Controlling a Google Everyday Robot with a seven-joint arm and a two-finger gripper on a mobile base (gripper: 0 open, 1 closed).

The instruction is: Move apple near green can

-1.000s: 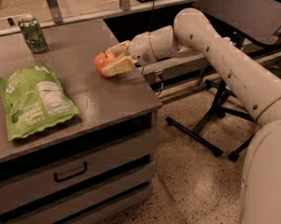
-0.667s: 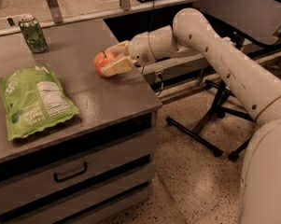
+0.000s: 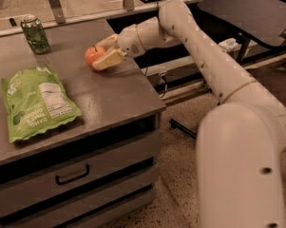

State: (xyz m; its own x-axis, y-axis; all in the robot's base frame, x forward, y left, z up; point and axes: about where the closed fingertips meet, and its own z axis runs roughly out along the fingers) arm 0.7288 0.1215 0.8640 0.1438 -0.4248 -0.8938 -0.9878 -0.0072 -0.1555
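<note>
The apple [image 3: 92, 56] is red-orange with a short dark stem and sits on the grey table top [image 3: 114, 96] right of centre. My gripper [image 3: 106, 52] reaches in from the right and is shut on the apple, one cream finger above it and one in front. The green can [image 3: 35, 34] stands upright at the table's far left, well apart from the apple.
A large flat bright-green snack bag [image 3: 34, 101] lies on the table's front left. The table has drawers [image 3: 76, 175] below and its right edge is close to the apple. A dark table [image 3: 247, 13] stands at the right behind my arm.
The gripper has moved left and slightly away from the table's right edge, carrying the apple toward the can.
</note>
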